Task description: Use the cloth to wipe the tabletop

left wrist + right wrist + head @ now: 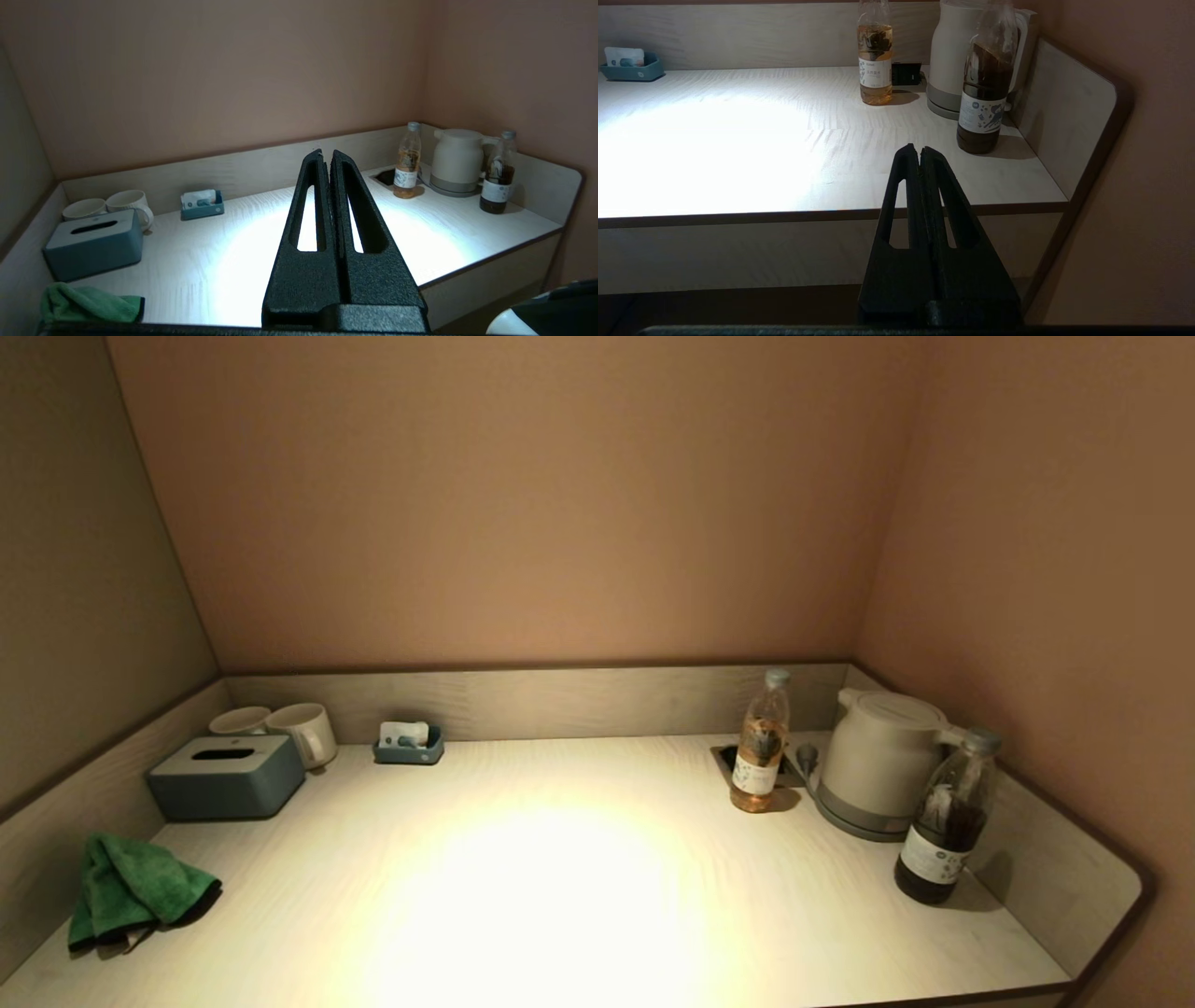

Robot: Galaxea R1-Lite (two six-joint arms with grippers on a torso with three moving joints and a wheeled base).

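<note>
A crumpled green cloth (135,889) lies at the near left of the pale wooden tabletop (560,877), against the left side wall; it also shows in the left wrist view (88,304). My left gripper (327,154) is shut and empty, held back from the table's front edge, above it. My right gripper (919,150) is shut and empty, held low in front of the table's front edge near its right end. Neither gripper shows in the head view.
A blue-grey tissue box (226,777), two white mugs (303,730) and a small blue tray (409,744) stand at the back left. A tea bottle (761,756), a white kettle (878,761) and a dark bottle (945,831) stand at the right. Low walls rim the tabletop.
</note>
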